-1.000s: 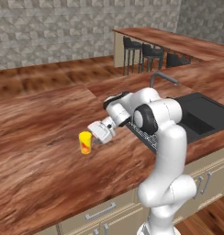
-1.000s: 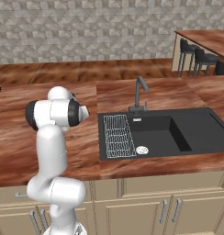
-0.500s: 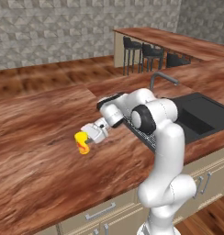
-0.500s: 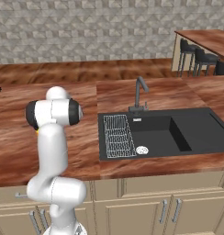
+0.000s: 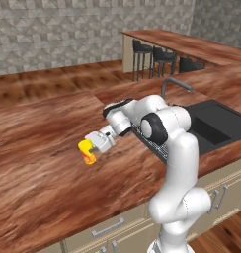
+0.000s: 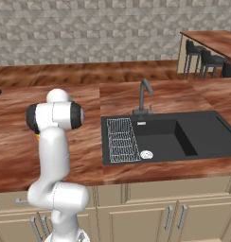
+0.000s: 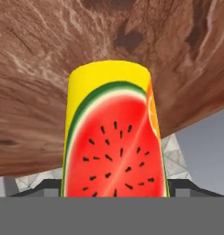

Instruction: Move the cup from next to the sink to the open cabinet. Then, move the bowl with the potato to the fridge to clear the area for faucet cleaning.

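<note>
The cup [image 5: 86, 150], yellow with a watermelon picture, stands slightly tipped on the wooden counter, well to the left of the sink [image 5: 216, 126]. My gripper [image 5: 92, 147] reaches in level from the right, one finger on each side of the cup. In the hand view the cup [image 7: 114, 137] sits right before the gripper [image 7: 114, 189], and the dark fingertips [image 7: 45, 187] flank its sides. I cannot see whether they press on it. The faucet [image 6: 145, 94] rises behind the sink [image 6: 183, 137]. The bowl, potato, open cabinet and fridge are out of view.
A wire rack [image 6: 122, 139] lies in the left part of the basin. Bar stools [image 5: 157, 57] stand at a raised counter behind. Broad wooden countertop [image 5: 38, 148] spreads to the left of the cup. Beige base cabinets [image 6: 150, 208] run below the counter's front edge.
The hand has slid left until its fingers straddle the cup. The cup has shifted slightly left and now leans.
</note>
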Motion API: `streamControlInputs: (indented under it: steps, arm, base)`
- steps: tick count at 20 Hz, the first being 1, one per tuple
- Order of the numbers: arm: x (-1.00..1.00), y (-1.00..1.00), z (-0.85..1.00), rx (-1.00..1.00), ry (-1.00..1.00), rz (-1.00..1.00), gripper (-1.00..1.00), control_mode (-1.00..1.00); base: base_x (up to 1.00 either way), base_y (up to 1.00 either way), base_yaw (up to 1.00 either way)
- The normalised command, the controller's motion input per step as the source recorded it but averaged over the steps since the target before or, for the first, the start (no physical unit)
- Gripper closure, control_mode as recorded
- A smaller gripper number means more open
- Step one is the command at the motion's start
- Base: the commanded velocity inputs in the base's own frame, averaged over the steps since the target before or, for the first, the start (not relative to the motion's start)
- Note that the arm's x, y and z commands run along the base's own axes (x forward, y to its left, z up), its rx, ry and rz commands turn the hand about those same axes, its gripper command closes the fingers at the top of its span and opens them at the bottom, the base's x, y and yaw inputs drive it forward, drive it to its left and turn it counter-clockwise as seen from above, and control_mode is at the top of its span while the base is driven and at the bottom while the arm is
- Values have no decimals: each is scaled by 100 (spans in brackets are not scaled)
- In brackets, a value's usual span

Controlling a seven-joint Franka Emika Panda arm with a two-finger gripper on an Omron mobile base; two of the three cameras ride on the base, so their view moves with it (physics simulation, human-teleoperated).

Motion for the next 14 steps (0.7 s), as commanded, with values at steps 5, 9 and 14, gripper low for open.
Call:
streamControlInputs:
  steps: [5,9,14]
  arm:
    - [-35,-1,97,5,-18,-8,100,-100]
    - [-85,-26,100,13,-28,-17,100,-100]
    - [-100,-45,100,21,-36,-25,100,-100]
  base:
    - [0,0,0]
    - [0,0,0]
    - [0,0,0]
